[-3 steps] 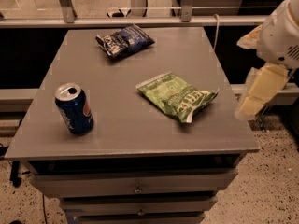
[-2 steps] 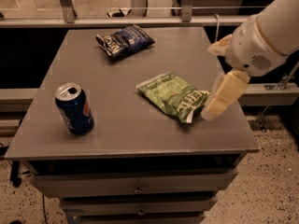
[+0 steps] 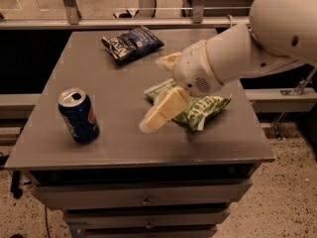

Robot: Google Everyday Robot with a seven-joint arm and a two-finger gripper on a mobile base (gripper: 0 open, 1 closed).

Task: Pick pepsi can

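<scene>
The tool [image 3: 152,94] hangs above the middle of the surface [image 3: 124,152], released: its two pale fingers stand well apart, one high and one low, with nothing between them. The lower finger [image 3: 161,112] slants down toward 8 o'clock, over the near edge of a green snack bag [image 3: 205,107]. I cannot tell whether it touches the bag. The white arm [image 3: 237,48] reaches in from 2 o'clock.

The pepsi can [image 3: 78,115] stands upright at about 9 o'clock from the tool, near the left front corner of the surface, apart from everything else and not yet touched. I judge this to be the approach step, with the grasp not begun.

The next move likely calls for carrying the tool on toward 9 o'clock and lowering it to the can's mid-height. The jaws would need turning so that they straddle the can's round body before they clench. The can sits close to the surface's left edge, so a sideways bump could tip it or push it off.

The green bag at 3 to 4 o'clock is behind that path, though the lower finger might drag it. A crinkled dark blue snack bag [image 3: 131,42] lies at 11 o'clock, well apart from the can and out of the way. Drawers [image 3: 143,197] sit below the surface.
</scene>
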